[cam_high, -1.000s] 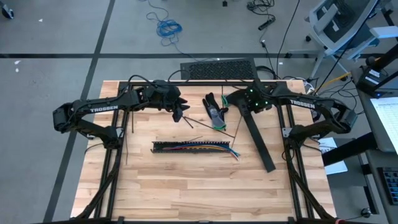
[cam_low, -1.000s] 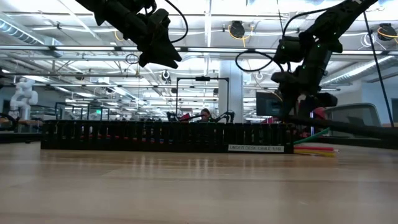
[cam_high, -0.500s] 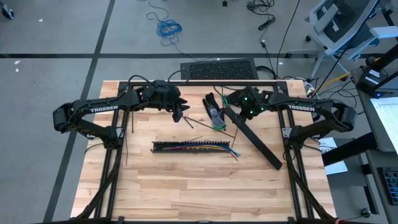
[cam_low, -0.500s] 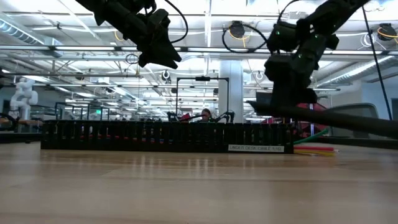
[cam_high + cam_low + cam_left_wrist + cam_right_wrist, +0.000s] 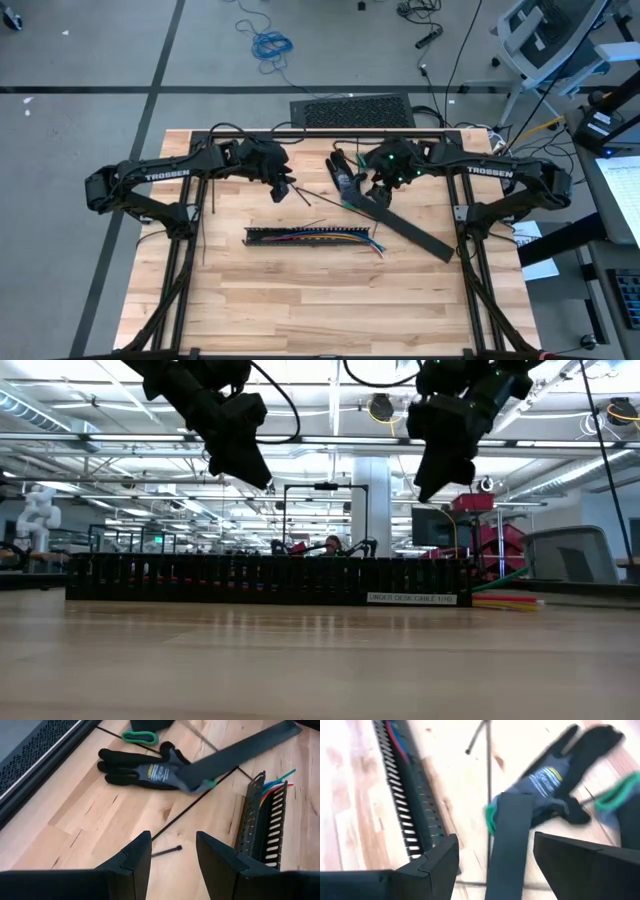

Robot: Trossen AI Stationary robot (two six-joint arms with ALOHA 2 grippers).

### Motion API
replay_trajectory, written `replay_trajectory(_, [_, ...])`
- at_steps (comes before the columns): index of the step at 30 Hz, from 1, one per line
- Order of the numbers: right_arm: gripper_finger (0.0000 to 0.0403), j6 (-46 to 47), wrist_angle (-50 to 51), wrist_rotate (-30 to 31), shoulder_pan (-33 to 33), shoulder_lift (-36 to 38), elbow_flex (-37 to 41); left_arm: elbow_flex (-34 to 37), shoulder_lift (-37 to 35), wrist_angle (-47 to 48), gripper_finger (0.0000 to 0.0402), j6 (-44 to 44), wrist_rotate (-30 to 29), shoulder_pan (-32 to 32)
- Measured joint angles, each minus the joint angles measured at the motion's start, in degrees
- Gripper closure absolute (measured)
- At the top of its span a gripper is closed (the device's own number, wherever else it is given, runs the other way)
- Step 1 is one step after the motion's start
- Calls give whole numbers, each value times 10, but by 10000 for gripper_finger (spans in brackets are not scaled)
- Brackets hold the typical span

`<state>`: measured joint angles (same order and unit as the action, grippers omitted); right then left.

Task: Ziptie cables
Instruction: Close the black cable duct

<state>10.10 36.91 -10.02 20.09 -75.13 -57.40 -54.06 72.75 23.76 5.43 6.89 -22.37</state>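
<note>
The wooden surface [image 5: 300,300] fills the middle of the high view. Two dark arms reach in from the left and right sides toward the upper middle of the frame.

A long flat black strip [image 5: 400,225] lies slanted on the surface, right of the middle in the high view. One end of it lies over a black and grey glove [image 5: 345,178] in the upper middle. A green loop [image 5: 140,737] lies just beside the glove.

A long black slotted rail [image 5: 305,237] lies flat in the middle of the high view. The cables [image 5: 335,238] lie along the inside of it. Their red, green, yellow and blue ends stick out at its right end. In the low view the rail [image 5: 265,580] runs across the middle and the cable ends show at its right.

The left gripper [image 5: 283,183] hangs over the surface, upper left of the rail. Its fingers [image 5: 135,857] are apart and hold nothing.

The right gripper [image 5: 377,190] is near the glove, above the strip's upper end. Its fingers [image 5: 437,857] are wide apart and hold nothing.

The zipties [image 5: 318,200] are thin dark lines on the surface between the two grippers, above the rail. More thin dark sticks [image 5: 215,205] lie at the left side of the surface, but I cannot tell what they are.
</note>
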Motion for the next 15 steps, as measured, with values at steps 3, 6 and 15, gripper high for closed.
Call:
replay_trajectory(3, [164, -18, 1, 2, -19, -12, -16, 0, 0, -1, 251, -2, -1, 0])
replay_trajectory(6, [164, -21, 2, 11, -39, -30, -30, 0, 0, -1, 251, -2, -1, 0])
replay_trajectory(15, [163, -3, 97, 111, -45, -43, -36, 0, 0, 0, 251, 1, -3, 0])
